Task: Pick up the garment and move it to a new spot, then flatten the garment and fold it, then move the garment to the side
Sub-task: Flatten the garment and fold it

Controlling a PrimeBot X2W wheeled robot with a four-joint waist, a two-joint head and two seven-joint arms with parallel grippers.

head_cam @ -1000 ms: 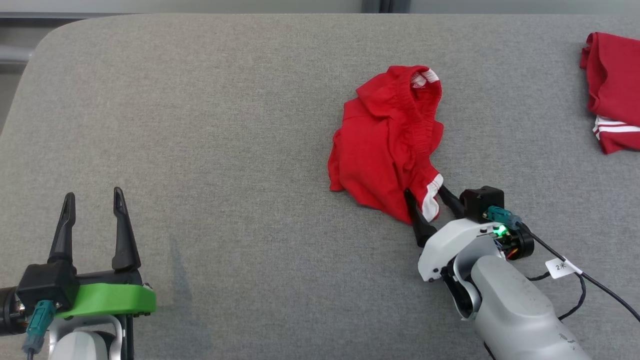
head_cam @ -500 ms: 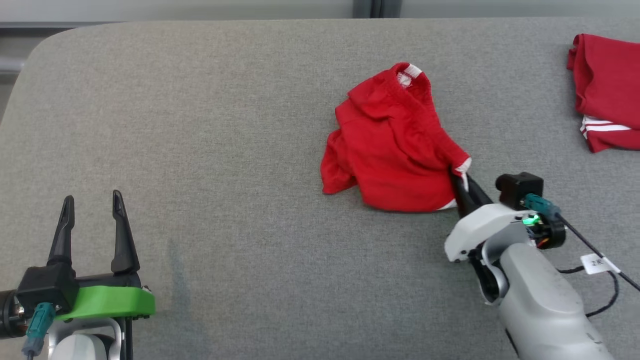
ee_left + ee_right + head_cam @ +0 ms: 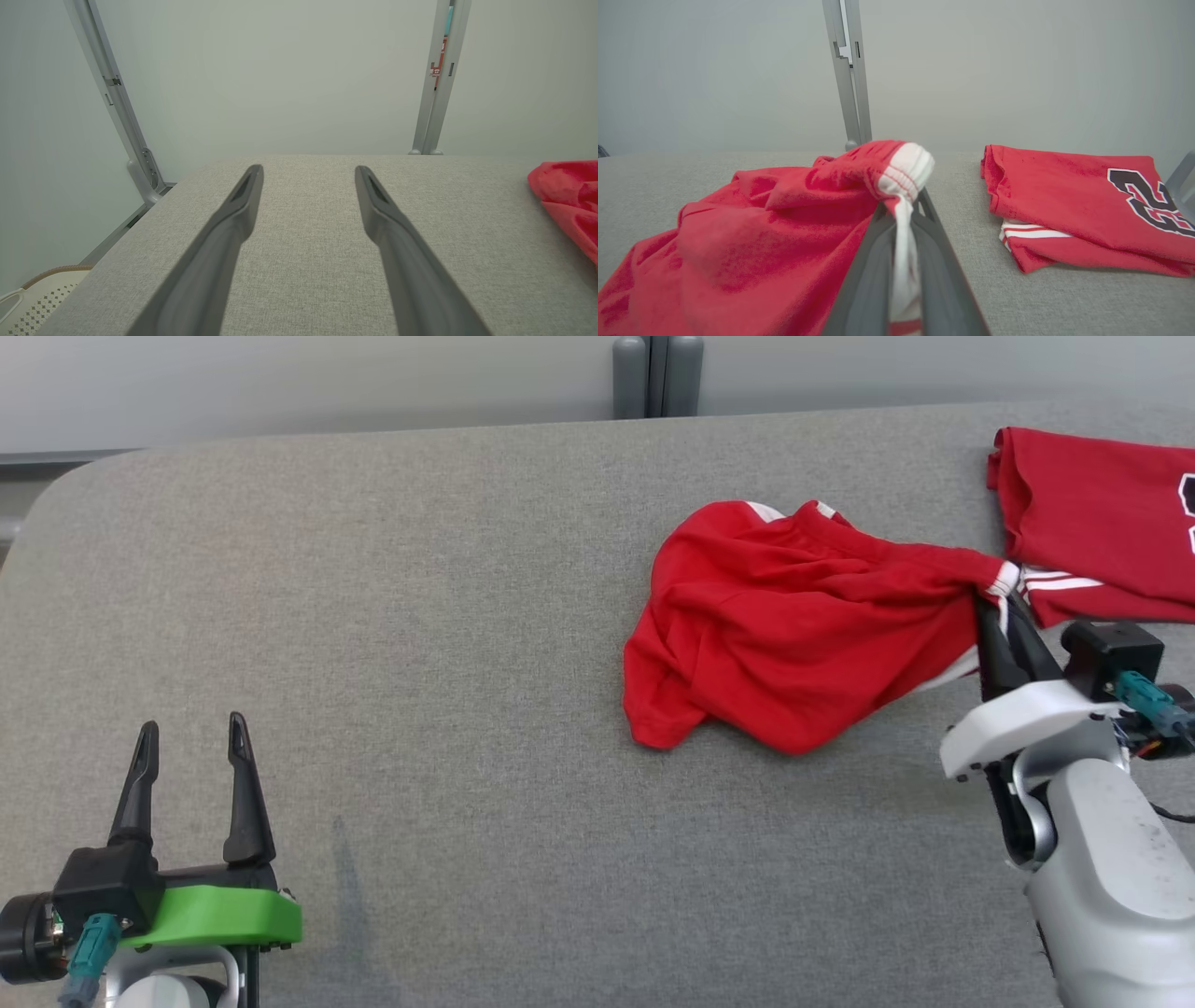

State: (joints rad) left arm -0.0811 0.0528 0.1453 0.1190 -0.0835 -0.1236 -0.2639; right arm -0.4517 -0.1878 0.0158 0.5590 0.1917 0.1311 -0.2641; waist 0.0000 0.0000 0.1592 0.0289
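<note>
While my right fingers (image 3: 988,649) pinch the white hem of the garment (image 3: 794,644) just beside the folded jersey (image 3: 1092,523), its long axis runs away from that jersey across the table (image 3: 420,616); left fingers (image 3: 243,793) spread, well apart.

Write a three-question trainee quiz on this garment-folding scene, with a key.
1. True or false: the right gripper is shut on the white-trimmed edge of the red garment.
2. The left gripper is: A) open over the grey table, holding nothing; B) shut on the garment; C) shut on a cable.
3. Fill in: by the robot's own sides, the folded jersey lies to the garment's ____.
Key: 1 true; 2 A; 3 right.
</note>
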